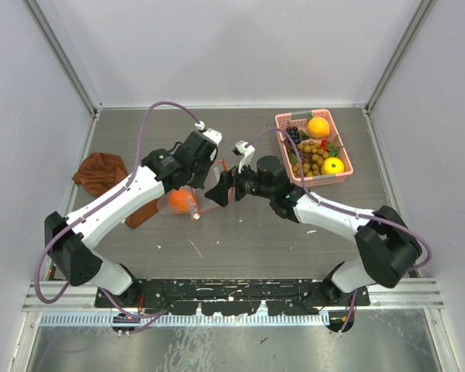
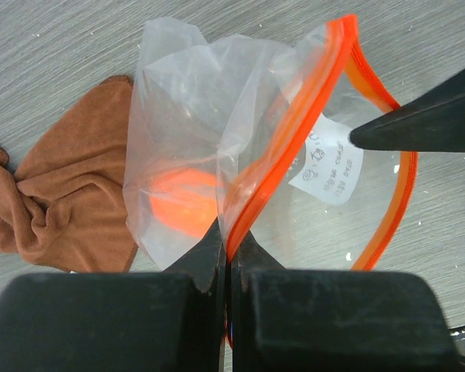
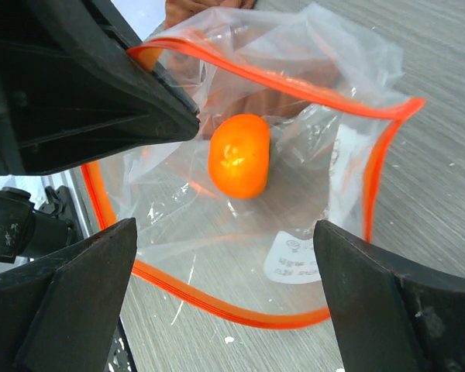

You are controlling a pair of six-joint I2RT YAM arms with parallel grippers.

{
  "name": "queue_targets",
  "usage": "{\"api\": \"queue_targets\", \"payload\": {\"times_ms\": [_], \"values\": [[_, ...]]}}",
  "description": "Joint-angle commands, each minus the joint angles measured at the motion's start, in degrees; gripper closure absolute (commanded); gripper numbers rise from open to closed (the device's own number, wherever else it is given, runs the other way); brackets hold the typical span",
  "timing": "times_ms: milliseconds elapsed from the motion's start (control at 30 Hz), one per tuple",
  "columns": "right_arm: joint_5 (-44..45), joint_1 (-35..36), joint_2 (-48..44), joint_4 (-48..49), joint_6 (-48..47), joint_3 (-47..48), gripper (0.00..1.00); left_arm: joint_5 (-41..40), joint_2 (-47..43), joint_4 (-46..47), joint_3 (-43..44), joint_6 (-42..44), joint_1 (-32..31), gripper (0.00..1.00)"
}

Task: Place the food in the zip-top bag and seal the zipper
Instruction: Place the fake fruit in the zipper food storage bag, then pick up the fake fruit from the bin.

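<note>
The clear zip-top bag (image 3: 294, 155) lies open on the table with an orange round fruit (image 3: 239, 155) inside it, also seen in the left wrist view (image 2: 187, 203) and from above (image 1: 180, 201). My left gripper (image 2: 227, 240) is shut on the bag's orange-red zipper strip (image 2: 294, 124) and holds the mouth up. My right gripper (image 3: 225, 248) is open and empty, right in front of the bag's mouth (image 1: 219, 194). The remaining food, an orange fruit (image 1: 318, 126), a yellow one (image 1: 332, 165), tan berries (image 1: 311, 155) and dark grapes (image 1: 294, 135), sits in the pink basket (image 1: 282, 118).
A brown cloth (image 1: 99, 172) lies left of the bag, partly under it (image 2: 70, 201). The pink basket stands at the back right. The two arms meet near the table's middle.
</note>
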Motion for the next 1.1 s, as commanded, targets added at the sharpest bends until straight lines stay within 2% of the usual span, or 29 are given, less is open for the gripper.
{"api": "queue_targets", "payload": {"times_ms": [0, 400, 767, 1000, 1067], "values": [[5.07, 0.27, -7.28, -4.33, -4.60, 2.07, 0.00, -0.57, -2.81, 2.34, 0.31, -0.07, 0.13, 1.00], [21.47, -3.61, -15.36, -22.86, -11.63, 5.10, 0.01, -2.33, -3.26, 2.41, 0.11, -0.13, 0.14, 1.00], [29.78, -18.99, -14.31, -36.32, -13.30, 10.26, 0.02, -4.42, -2.79, 1.93, 0.36, -0.80, 0.15, 1.00], [34.50, -27.49, -10.30, -38.09, -14.86, 12.10, 0.03, -4.61, -3.02, 1.91, 0.38, -0.59, 0.15, 1.00], [38.83, -28.92, -8.96, -38.07, -15.96, 12.59, 0.04, -4.76, -2.92, 1.88, 0.34, -0.65, 0.18, 1.00]]}}
